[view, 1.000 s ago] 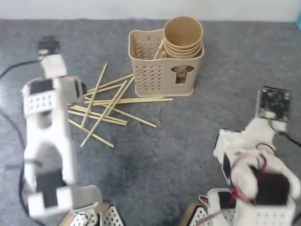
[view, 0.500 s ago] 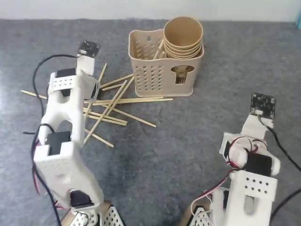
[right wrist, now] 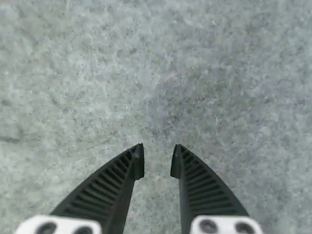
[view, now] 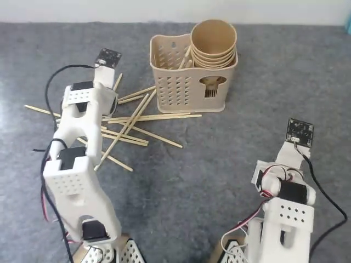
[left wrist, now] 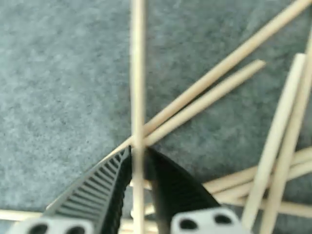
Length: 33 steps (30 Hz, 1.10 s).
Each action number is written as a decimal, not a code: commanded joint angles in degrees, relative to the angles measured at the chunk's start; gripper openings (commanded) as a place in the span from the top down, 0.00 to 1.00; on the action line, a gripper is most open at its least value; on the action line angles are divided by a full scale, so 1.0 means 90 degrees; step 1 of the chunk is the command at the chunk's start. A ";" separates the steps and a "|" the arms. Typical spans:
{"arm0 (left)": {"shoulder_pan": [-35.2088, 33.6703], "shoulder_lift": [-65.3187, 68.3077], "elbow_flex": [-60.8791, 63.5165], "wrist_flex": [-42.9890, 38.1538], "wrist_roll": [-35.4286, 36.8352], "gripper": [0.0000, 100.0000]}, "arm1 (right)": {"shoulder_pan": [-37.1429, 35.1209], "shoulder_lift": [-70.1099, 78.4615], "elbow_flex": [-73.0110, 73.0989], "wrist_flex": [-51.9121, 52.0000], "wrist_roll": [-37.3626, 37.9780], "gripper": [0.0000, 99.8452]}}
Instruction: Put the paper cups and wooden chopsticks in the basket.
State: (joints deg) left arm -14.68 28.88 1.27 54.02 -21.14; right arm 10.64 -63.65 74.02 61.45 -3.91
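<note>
Your left gripper is clenched on one chopstick. The stick runs straight through between the jaws, and both jaws touch it. Under it, other chopsticks cross each other on the desk.

From above, your left arm stretches over the loose pile of chopsticks, which is scattered flat on the desk just left of the basket. A few stick ends reach the basket's foot.

The basket stands upright at the far middle of the desk. A nested stack of cups sits in its right side, with the rims above the wall. A few sticks lean inside, just left of the cups.

Your right gripper is released, jaws a little parted with nothing between them, over bare grey desk. Your right arm is at the near right, well apart from the basket and the pile.
</note>
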 commanded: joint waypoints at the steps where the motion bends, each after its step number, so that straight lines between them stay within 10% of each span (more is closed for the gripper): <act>1: 0.0078 -0.0098 -0.0278 -0.0088 -0.0039 0.99 | 0.0073 -0.0142 -0.0029 -0.0132 -0.0088 0.90; 20: 0.0078 -0.2159 -0.1548 0.1856 0.0703 0.99 | 0.0083 -0.0142 0.0176 -0.0454 -0.0117 0.90; 33: 0.1123 -0.6105 -0.0708 0.0361 0.1915 0.99 | 0.0073 -0.0142 0.0176 -0.0454 -0.0117 0.90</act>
State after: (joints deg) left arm -8.53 -17.54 -7.78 64.92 -6.81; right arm 10.90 -63.65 75.96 58.37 -4.09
